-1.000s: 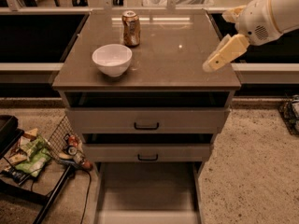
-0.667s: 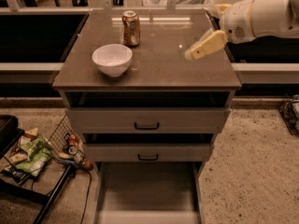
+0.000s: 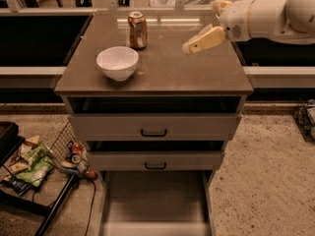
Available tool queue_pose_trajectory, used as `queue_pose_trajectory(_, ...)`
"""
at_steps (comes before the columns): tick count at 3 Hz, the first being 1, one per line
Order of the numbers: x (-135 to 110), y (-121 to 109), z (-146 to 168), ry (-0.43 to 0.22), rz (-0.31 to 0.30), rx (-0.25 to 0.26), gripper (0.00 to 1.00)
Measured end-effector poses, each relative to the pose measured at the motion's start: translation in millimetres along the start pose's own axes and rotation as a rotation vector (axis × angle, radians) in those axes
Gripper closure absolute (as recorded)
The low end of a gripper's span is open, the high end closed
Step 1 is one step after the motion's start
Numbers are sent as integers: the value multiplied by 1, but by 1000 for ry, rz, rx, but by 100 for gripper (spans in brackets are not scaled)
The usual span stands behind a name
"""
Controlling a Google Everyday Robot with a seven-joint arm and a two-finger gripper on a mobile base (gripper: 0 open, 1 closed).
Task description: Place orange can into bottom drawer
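Drawers are counted as three, all below the white bowl; the bottom drawer, nearest, is pulled open and bare. One bowl and one orange can are carried by the surface, the can just behind the bowl. One claw, spread and empty, has been brought leftward, yet is kept well right of the bowl, so a grasp is not judged imminent.
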State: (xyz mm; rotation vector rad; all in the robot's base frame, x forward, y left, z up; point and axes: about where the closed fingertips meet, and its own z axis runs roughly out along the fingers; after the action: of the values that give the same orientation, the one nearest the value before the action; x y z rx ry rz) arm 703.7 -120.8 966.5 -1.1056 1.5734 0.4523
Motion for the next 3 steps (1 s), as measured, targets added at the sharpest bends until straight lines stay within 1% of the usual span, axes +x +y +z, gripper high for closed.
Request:
queue_pose_trajectory(1,2,-8,35,-28,64,-8,0)
queue_pose_trajectory(2,2,-9,107,-93,156,-37,0)
queue_pose_trajectory(3,-2,-9,184,-192,222,-77,0)
